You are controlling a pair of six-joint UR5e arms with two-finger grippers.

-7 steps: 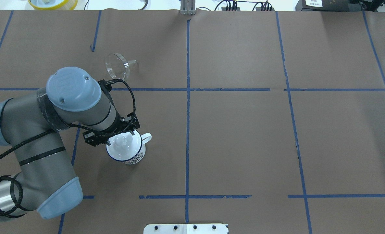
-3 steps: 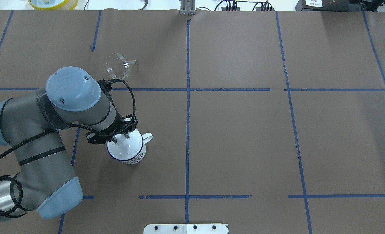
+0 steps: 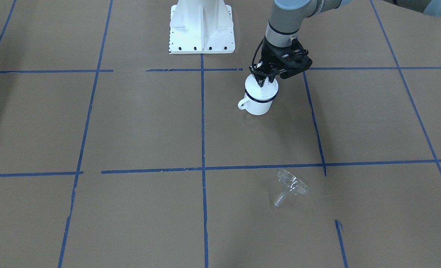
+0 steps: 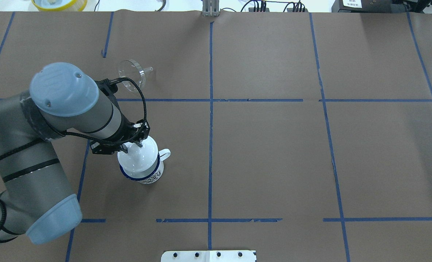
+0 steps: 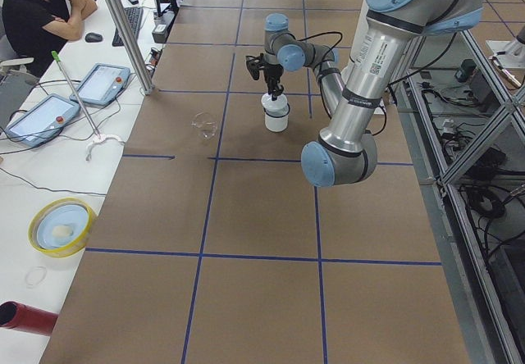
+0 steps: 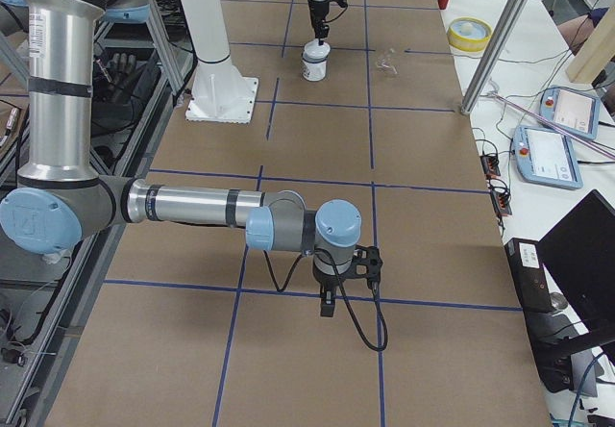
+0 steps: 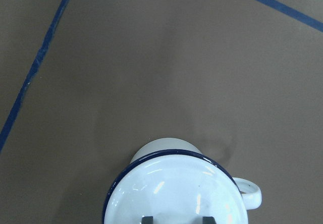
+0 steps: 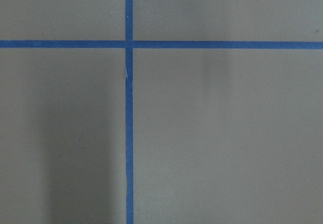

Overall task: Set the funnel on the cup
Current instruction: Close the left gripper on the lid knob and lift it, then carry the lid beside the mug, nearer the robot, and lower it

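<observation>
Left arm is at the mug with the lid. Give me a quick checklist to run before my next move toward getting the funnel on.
1. Grip: ok. The left gripper is shut on the top of the small round white knobbed lid.
2. Lid clear of the white enamel mug with a dark blue rim: cannot tell. It sits right over the rim.
3. Mug upright: ok.
4. Funnel free: ok. The small clear funnel lies on its side on the brown paper, apart from the mug.
5. Other arm clear: ok. The right gripper is far off and open.
</observation>
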